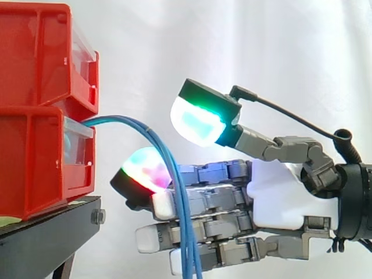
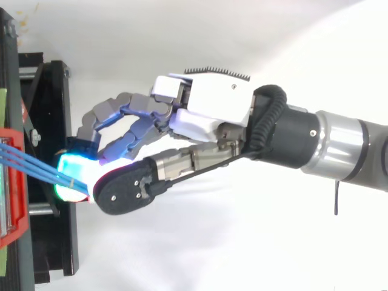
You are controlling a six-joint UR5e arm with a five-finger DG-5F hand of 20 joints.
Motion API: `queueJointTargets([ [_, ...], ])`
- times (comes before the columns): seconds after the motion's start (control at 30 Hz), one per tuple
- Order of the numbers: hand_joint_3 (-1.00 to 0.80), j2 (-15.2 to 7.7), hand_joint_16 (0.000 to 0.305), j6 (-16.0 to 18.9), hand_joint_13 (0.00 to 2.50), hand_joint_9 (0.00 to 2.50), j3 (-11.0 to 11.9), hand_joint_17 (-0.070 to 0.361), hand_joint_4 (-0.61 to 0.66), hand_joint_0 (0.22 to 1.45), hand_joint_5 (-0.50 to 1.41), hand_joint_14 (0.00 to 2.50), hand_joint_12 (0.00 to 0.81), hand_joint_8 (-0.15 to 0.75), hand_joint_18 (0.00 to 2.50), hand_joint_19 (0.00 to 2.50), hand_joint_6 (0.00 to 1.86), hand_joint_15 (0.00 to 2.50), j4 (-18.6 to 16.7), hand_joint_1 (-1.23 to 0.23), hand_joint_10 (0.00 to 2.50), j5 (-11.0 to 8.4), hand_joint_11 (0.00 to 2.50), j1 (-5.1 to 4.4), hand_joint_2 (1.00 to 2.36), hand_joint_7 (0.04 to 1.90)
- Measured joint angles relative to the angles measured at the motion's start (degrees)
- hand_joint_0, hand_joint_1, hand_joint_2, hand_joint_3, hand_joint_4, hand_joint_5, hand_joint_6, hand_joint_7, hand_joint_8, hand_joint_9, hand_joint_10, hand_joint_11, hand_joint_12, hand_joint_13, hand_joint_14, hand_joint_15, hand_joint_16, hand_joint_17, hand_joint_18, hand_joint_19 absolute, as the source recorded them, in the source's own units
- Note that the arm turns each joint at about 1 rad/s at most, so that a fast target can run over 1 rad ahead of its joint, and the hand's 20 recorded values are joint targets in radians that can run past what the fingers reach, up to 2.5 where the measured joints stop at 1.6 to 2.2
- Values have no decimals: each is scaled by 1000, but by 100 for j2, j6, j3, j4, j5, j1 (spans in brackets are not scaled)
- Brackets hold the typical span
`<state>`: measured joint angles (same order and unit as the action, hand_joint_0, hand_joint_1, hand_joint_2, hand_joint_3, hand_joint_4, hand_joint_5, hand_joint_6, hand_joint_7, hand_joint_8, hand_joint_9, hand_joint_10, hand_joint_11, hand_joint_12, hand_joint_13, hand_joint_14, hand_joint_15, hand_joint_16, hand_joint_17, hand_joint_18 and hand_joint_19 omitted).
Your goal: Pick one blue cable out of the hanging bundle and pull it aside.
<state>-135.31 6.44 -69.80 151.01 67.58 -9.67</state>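
Several thin blue cables (image 1: 185,232) leave the lower red bin (image 1: 35,168), arch to the right and hang straight down. In the top view the same blue cables (image 2: 30,160) run from the bin edge toward the glowing fingertips. My hand (image 1: 285,192) reaches in from the right with its fingers stretched toward the bins; the cables drop across the near side of those fingers. A red‑magenta fingertip (image 1: 145,171) sits just left of the cables. The thumb, with its cyan‑green pad (image 1: 197,122), is raised well above the fingers and clear of the cables. Nothing is pinched. From above, the hand (image 2: 206,115) shows its fingers gently bent.
Two red bins are stacked at the left, the upper red bin (image 1: 35,58) over the lower, on a black stand (image 1: 52,224). A white curtain hangs behind. Free room lies above the bundle.
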Motion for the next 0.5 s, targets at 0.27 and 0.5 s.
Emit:
queueJointTargets([
  [0.27, -384, -49, 47, 31, 769, 903, 43, 105, 86, 585, -193, 15, 336, 266, 724, 568, 817, 388, -68, -752, 17, -65, 606, -71, 1010, 766],
  [0.5, -312, -49, 45, 25, 790, 904, 45, 101, 3, 674, -203, 15, 330, 267, 768, 558, 865, 401, -114, -837, 20, -77, 643, -112, 1016, 758],
])
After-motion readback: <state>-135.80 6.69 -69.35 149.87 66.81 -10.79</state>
